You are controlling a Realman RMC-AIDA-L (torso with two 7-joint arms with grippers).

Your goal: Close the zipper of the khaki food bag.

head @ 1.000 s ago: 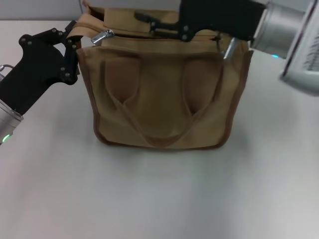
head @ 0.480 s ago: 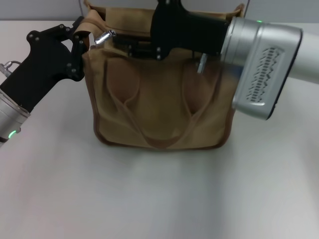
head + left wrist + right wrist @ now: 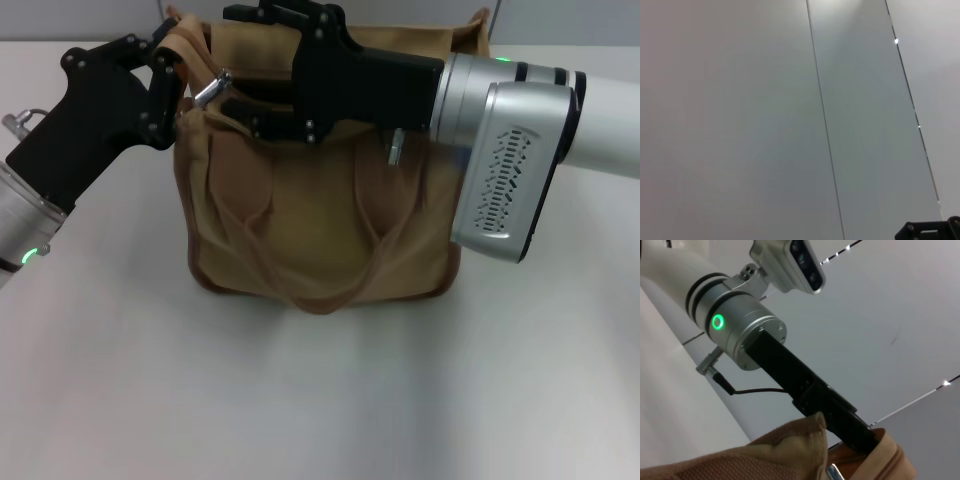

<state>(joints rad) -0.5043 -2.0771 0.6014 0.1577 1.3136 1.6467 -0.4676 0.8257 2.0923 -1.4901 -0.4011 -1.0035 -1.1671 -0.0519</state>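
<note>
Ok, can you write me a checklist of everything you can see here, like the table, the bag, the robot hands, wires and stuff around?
Surface: white table, plain.
Job's things: khaki food bag stands upright, handles hanging down its front; zipper pull tab sits near the bag's left top corner.
Clutter: nothing seen.
Grippers: left gripper is at the bag's left top corner, fingers around the fabric; right gripper reaches across the bag's top toward the pull tab, fingers apart.
Cables: thin black cable beside the left arm, in the right wrist view.
Surroundings: pale grey wall panels.
</note>
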